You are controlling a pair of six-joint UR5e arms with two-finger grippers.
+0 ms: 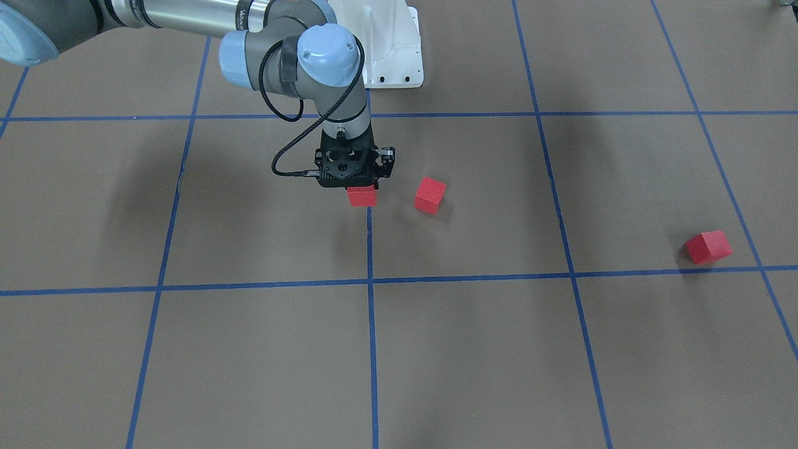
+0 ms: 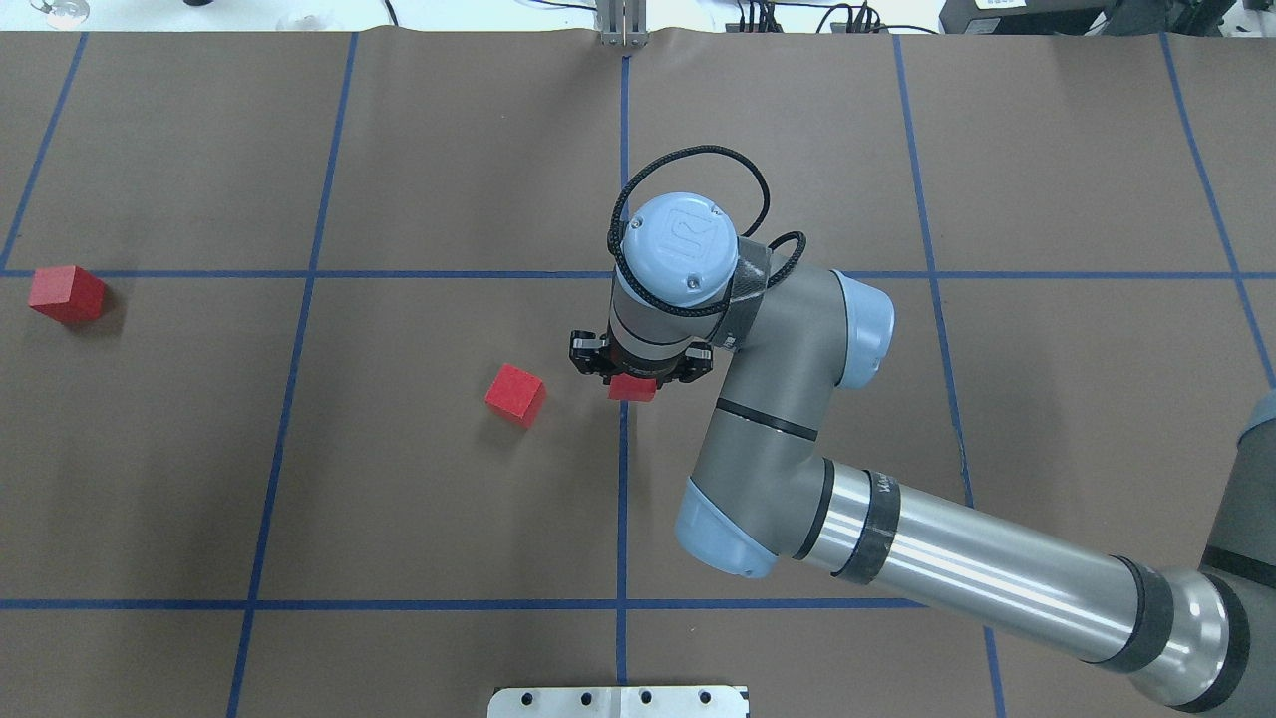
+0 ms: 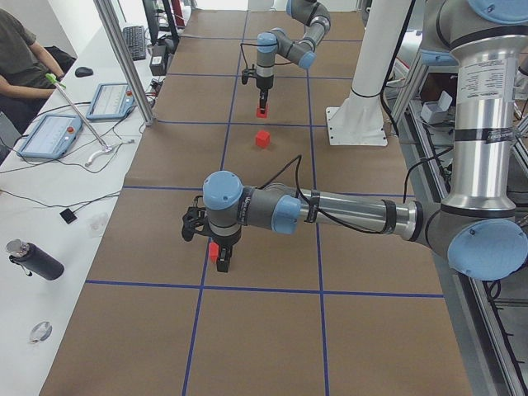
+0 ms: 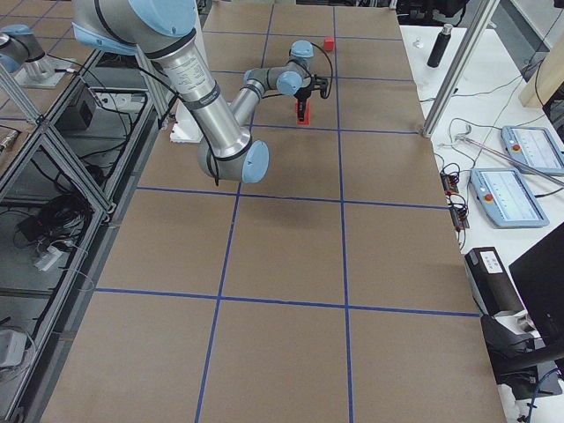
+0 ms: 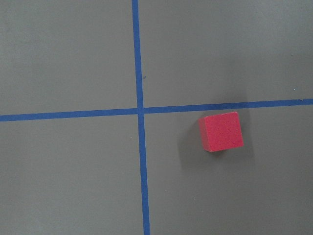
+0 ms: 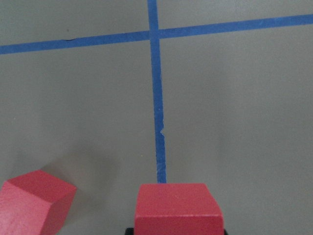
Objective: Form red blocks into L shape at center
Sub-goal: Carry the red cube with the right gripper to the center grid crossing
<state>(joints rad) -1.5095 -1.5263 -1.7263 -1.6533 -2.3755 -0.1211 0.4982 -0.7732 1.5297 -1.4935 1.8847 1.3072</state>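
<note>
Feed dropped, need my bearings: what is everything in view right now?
small matte red cubes: three, red; held cube over a blue line at centre, loose cube beside it on the robot's left, apart, far cube at the left end.
blue tape lines: many, blue; a grid on the brown paper table cover.
black bottle: one, black; side bench.
seated person: one, dark shirt; side bench.
right arm: one, grey; reaches to centre; right claw black, shut on the held cube.
left arm: one, grey; left claw seen only from the side, state unclear.
</note>
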